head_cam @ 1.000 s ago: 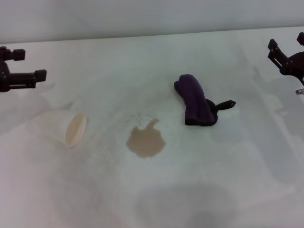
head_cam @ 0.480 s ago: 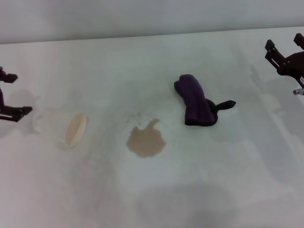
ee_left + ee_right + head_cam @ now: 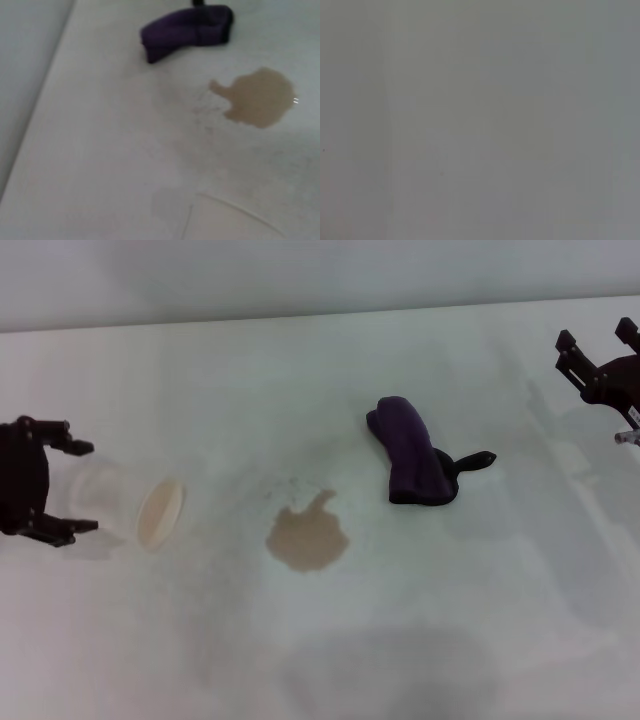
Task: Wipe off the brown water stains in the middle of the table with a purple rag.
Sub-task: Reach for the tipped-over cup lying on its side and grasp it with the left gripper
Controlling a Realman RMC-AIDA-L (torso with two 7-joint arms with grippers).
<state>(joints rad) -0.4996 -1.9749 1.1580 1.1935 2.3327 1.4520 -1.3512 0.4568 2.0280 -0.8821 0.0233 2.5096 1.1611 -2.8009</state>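
Observation:
The brown water stain [image 3: 308, 536] lies in the middle of the white table [image 3: 470, 620]; it also shows in the left wrist view [image 3: 260, 96]. The purple rag [image 3: 410, 452] lies bunched to the right of and behind the stain, its dark loop pointing right, and shows in the left wrist view [image 3: 185, 30]. My left gripper [image 3: 80, 487] is open at the left edge, far from the rag, its fingers on either side of the base of a tipped white cup [image 3: 135, 508]. My right gripper [image 3: 597, 337] is open above the table's far right, empty.
The white cup lies on its side left of the stain, its tan mouth facing the stain; its rim shows faintly in the left wrist view [image 3: 235, 215]. A grey wall runs behind the table. The right wrist view shows only plain grey.
My left gripper has turned and moved nearer, and its open fingers now straddle the base of the cup. My right gripper has shifted slightly. The rag and the stain have not moved.

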